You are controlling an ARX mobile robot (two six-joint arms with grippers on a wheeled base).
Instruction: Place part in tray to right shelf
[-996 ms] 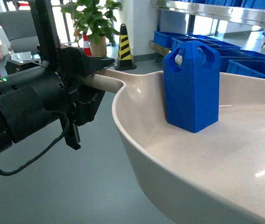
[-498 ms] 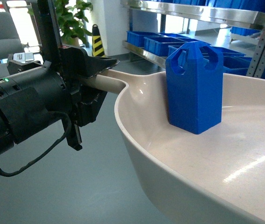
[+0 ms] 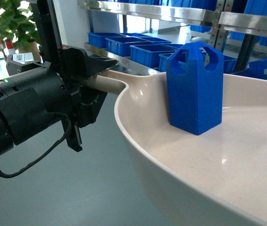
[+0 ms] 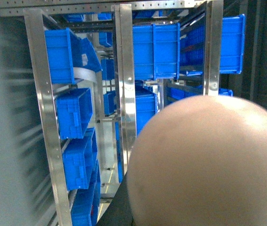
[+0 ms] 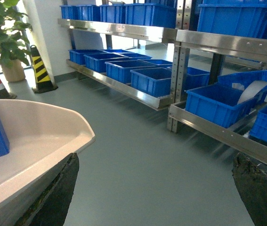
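The left tool (image 3: 93, 87) is pinched on the handle (image 3: 106, 81) of the tray (image 3: 246, 179), black jaws above and below the cream stem right where it widens into the scoop. The handle's long axis runs from that grip toward the bowl, so the scoop's wide body spreads to the right and near side of the head view.

The part (image 3: 194, 87) stands upright inside the tray, near its back wall just past the handle root, base flat on the tray floor, peaked and notched top pointing up. Bare tray floor lies all around it on the near and right sides.

In the right wrist view the tray's flat front lip (image 5: 79, 129) points toward the steel shelves (image 5: 227, 47), with a broad stretch of grey floor (image 5: 157, 165) between lip and racks. The right tool shows only as dark shapes at the bottom corners; it is spread wide.

Blue crates (image 5: 149, 77) sit on the low shelves. A plant (image 5: 1, 42) and a striped cone (image 5: 41, 70) stand far left.
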